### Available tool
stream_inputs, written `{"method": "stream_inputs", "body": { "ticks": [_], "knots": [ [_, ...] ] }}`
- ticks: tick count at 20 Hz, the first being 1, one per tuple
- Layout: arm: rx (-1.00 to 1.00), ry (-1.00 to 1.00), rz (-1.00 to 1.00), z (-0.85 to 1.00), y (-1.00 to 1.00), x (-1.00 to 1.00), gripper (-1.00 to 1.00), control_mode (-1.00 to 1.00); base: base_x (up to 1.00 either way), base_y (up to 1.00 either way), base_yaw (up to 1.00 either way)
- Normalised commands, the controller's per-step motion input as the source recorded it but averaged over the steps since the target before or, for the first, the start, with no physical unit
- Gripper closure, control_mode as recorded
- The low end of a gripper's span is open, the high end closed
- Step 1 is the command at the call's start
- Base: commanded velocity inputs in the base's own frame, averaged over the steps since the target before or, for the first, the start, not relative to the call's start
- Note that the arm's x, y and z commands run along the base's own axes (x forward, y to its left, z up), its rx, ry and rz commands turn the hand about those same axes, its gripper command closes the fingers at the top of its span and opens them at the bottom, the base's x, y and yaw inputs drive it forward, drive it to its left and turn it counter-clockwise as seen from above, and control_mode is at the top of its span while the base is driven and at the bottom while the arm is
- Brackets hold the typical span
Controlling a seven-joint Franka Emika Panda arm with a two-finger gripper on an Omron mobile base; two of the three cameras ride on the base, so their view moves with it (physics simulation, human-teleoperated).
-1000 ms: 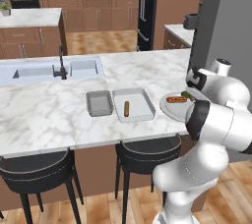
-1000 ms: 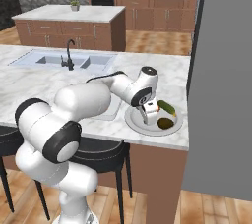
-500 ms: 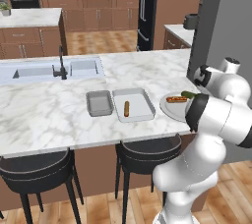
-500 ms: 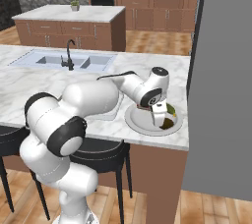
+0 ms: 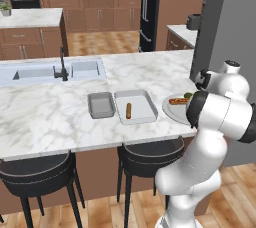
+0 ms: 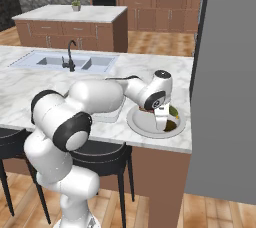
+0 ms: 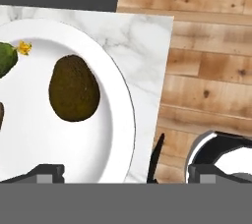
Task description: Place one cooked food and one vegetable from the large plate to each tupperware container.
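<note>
The large plate (image 6: pixel 138 122) lies at the counter's right end, near its front edge. My gripper (image 6: pixel 162 122) hangs over it, open and holding nothing. In the hand view the fingertips (image 7: pixel 47 173) stand wide apart above the plate's (image 7: pixel 114 134) rim, where a brown avocado (image 7: pixel 74 88) and a green cucumber (image 7: pixel 7 59) with a yellow flower lie. From the left base view a hot dog (image 5: pixel 178 101) shows on the plate (image 5: pixel 170 109). Left of it sit the tupperware containers: the larger tray (image 5: pixel 141 97) holds a sausage (image 5: pixel 129 110), and the small darker tray (image 5: pixel 101 105) is bare.
A sink (image 5: pixel 50 70) with a dark faucet (image 5: pixel 62 67) is set into the counter's left part. Two dark stools (image 5: pixel 150 152) stand below the front edge. A grey wall (image 6: pixel 225 82) rises right of the plate. Past the counter corner lies wooden floor (image 7: pixel 211 46).
My arm has moved slightly, carrying the gripper a little to the right over the plate. The jaws have stayed open; the food has not moved.
</note>
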Motion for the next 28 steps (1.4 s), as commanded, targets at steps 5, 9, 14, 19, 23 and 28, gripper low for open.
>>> {"method": "stream_inputs", "body": {
  "ticks": [5, 9, 14, 19, 23, 28],
  "knots": [
    [0.03, 0.02, 0.01, -0.14, -0.41, 0.19, -1.00, -1.00, 0.00, 0.00, 0.00],
    [0.02, -0.01, 0.01, 0.00, -0.03, 0.31, -1.00, -1.00, 0.00, 0.00, 0.00],
    [0.09, 0.00, 0.03, -0.33, -0.02, 0.27, -1.00, -1.00, 0.00, 0.00, 0.00],
    [0.03, 0.02, 0.00, -0.44, -0.09, 0.14, -1.00, -1.00, 0.00, 0.00, 0.00],
    [0.00, 0.00, 0.01, -0.06, -0.14, 0.21, -1.00, -1.00, 0.00, 0.00, 0.00],
    [0.00, 0.00, 0.02, -0.09, -0.08, 0.16, -1.00, -1.00, 0.00, 0.00, 0.00]
  ]
}}
